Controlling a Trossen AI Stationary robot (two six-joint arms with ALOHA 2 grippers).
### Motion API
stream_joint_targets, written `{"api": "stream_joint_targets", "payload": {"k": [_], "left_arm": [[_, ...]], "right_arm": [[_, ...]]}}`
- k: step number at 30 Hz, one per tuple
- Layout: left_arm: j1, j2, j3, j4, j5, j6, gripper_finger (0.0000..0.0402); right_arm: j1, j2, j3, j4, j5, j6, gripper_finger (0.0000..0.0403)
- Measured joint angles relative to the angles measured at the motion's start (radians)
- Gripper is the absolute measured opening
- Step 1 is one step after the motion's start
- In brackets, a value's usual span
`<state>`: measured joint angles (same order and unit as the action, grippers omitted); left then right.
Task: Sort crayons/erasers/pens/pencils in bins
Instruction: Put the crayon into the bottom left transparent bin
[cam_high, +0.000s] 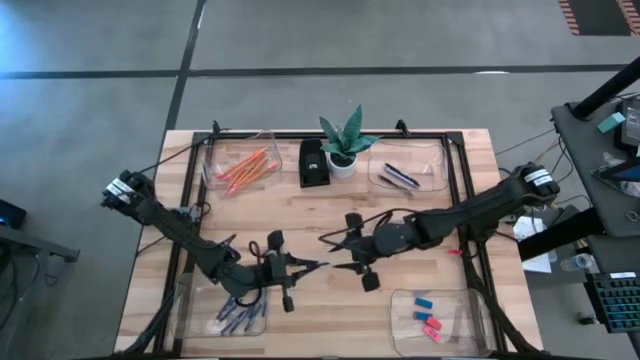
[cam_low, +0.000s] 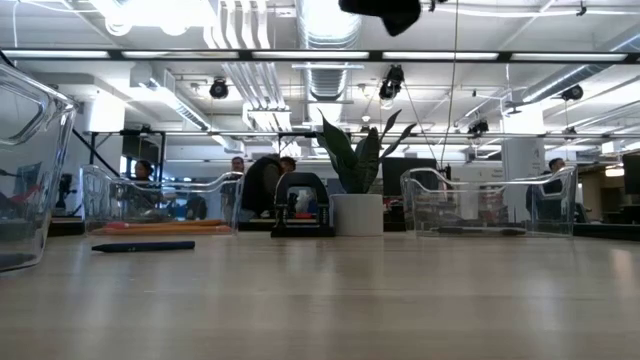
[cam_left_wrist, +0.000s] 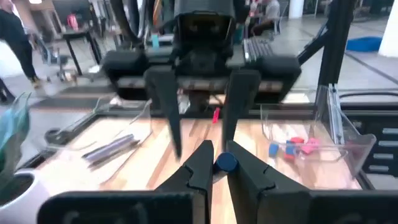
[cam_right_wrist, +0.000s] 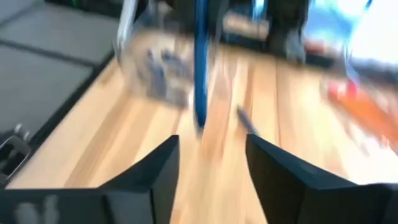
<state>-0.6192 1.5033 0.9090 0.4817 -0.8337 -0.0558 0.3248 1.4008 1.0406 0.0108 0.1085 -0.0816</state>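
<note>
Right now my left gripper (cam_high: 312, 266) sits well above the middle of the table, toward the near side, and its fingers are pinched narrow on a blue crayon (cam_left_wrist: 225, 163). From the left wrist camera I see the crayon end-on, a round blue tip clamped between the two dark pads. The right gripper (cam_high: 332, 253) faces it head-on, just beside it, with its fingers partly open. Through the right wrist camera the crayon reaches toward me in line with the gap between those parted fingers, but I cannot tell whether either finger touches it.

Around them, the four bins stand at the corners. The far-left bin (cam_high: 212, 150) holds the orange pencils (cam_high: 245, 168). The far-right bin (cam_high: 436, 160) holds the pens (cam_high: 400, 176). Under my left arm, the near-left bin (cam_high: 190, 322) holds several blue crayons (cam_high: 238, 318), and the near-right bin (cam_high: 465, 320) holds the erasers (cam_high: 428, 320), red-pink and light blue. Between the two far bins stand a small black box (cam_high: 314, 163) and a potted plant (cam_high: 343, 148).

From the table-level camera I also see one dark blue stick (cam_low: 143, 246) lying flat on the wood in front of the pencil bin.
</note>
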Motion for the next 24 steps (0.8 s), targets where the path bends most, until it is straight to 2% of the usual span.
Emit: {"api": "stream_joint_targets", "payload": {"k": [2,4,7,10,14,20,24], "left_arm": [[-0.007,-0.060,0.006,-0.117,0.000,-0.069,0.0018],[-0.015,-0.127,0.012,-0.270,0.014,-0.215,0.0018],[-0.035,-0.224,0.012,-0.530,0.132,-0.504,0.0018],[-0.066,-0.291,0.012,-0.717,0.305,-0.809,0.0018],[-0.139,-0.329,0.012,-0.867,0.500,-1.133,0.0018],[-0.229,-0.326,0.011,-1.107,0.563,-1.484,0.0018],[-0.249,-0.299,0.003,-1.178,0.649,-1.600,0.0018]], "right_arm": [[0.000,-0.019,0.053,-0.165,0.000,0.049,0.0189],[0.000,-0.028,0.076,-0.266,0.000,0.083,0.0199],[0.000,-0.028,0.071,-0.273,0.000,0.090,0.0204],[-0.001,-0.018,0.034,-0.196,0.002,0.077,0.0202],[-0.007,0.029,-0.027,-0.008,0.033,0.040,0.0196],[-0.034,0.181,-0.054,0.297,0.050,0.014,0.0189],[-0.068,0.300,0.011,0.293,0.051,0.018,0.0189]]}}
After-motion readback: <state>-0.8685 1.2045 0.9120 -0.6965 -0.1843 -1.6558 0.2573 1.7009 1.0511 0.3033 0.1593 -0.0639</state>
